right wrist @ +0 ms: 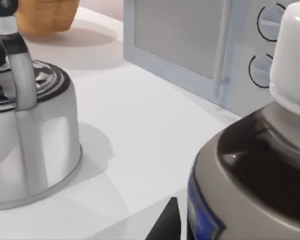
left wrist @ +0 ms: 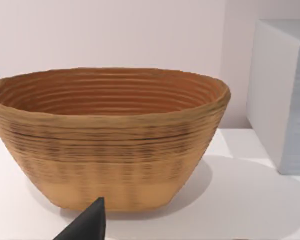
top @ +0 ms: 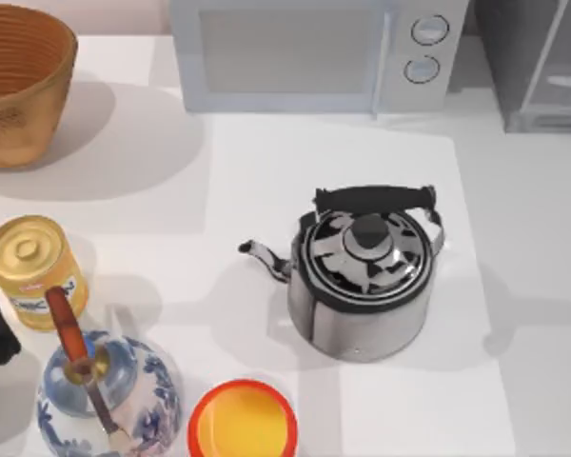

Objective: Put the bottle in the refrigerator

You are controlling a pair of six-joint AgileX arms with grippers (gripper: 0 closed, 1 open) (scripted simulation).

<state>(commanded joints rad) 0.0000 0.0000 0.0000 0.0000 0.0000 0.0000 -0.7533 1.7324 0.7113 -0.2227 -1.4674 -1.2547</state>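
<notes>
Seemingly the grasp step: the right gripper (right wrist: pixel 166 223) sits just beside the bottle (right wrist: pixel 250 175), with the kettle (right wrist: pixel 25 120) and microwave (right wrist: pixel 190 40) beyond; whether it is open or holding the bottle cannot be told. The left gripper (left wrist: pixel 86 224), grip likewise unclear, faces the basket (left wrist: pixel 107 135). Next, judged: a firm hold, then carry to the refrigerator (top: pixel 542 67) at the table's far right corner

White table (top: pixel 266 162): microwave (top: pixel 309 52) at 12, refrigerator (top: pixel 542 67) at 1, basket (top: pixel 19 81) at 10, kettle (top: pixel 366 276) center, yellow can (top: pixel 33 271) at 9, porcelain vessel (top: pixel 105 395) at 7, orange bowl (top: pixel 243 419) at 6.
</notes>
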